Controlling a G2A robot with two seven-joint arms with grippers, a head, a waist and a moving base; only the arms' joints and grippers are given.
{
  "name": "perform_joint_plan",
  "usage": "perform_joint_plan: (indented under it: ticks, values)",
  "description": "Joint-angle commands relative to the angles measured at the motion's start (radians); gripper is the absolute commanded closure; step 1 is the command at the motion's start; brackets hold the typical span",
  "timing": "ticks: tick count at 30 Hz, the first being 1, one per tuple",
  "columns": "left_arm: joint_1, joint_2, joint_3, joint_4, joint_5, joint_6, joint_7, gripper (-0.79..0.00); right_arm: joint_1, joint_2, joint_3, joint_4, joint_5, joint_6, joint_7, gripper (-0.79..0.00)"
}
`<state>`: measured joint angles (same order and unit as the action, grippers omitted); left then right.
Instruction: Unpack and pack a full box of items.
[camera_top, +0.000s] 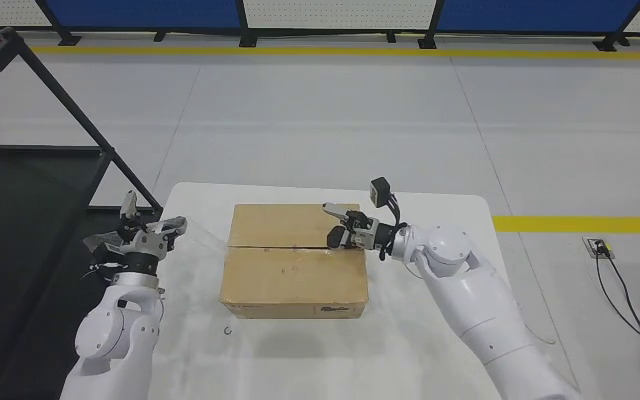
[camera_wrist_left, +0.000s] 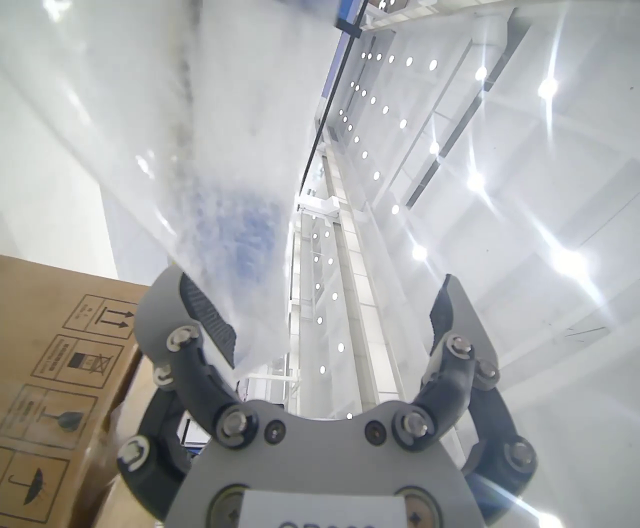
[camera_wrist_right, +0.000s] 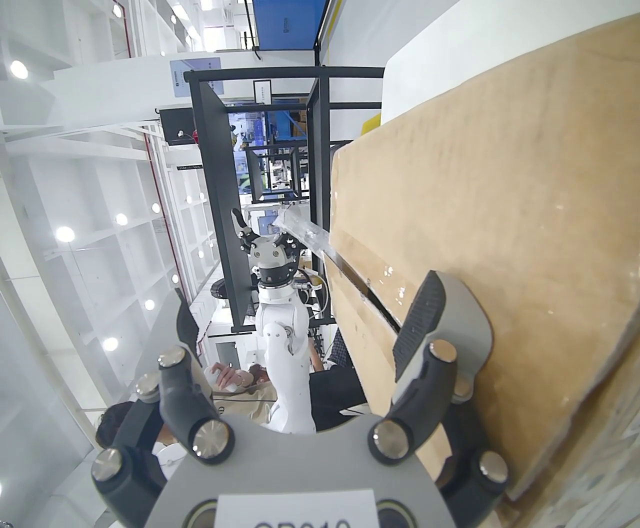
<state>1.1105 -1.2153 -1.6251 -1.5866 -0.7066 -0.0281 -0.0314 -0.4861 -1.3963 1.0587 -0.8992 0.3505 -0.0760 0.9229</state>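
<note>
Closest in, my left hand (camera_wrist_left: 320, 300) sits spread at the table's (camera_top: 420, 340) left edge, a clear plastic strip (camera_wrist_left: 225, 175) lying against one pad and running toward the cardboard box (camera_top: 295, 265) at the table's middle. My right hand (camera_wrist_right: 305, 305) is spread too, one finger over the box's closed top near its right end

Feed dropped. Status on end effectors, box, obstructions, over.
Left end effector open, clear tape strip on one finger, other end at box. Right end effector open over top seam. Flaps shut. No obstruction seen.
</note>
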Motion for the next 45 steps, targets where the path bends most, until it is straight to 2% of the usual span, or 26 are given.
perform_joint_plan:
  ticks: [1,23,45]
  values:
    - [-0.008,-0.001,0.003,-0.004,0.007,-0.005,0.008,-0.785,-0.003,0.001,0.003,-0.001,0.0,-0.002,-0.002,-0.785]
    - [-0.022,-0.012,0.037,-0.087,0.117,-0.041,0.03,-0.785,-0.03,0.016,0.024,-0.049,-0.019,0.035,0.014,-0.785]
    - [-0.038,-0.005,0.103,-0.145,0.304,-0.141,-0.267,-0.785,-0.063,0.032,0.061,-0.082,-0.015,0.012,0.01,-0.785]
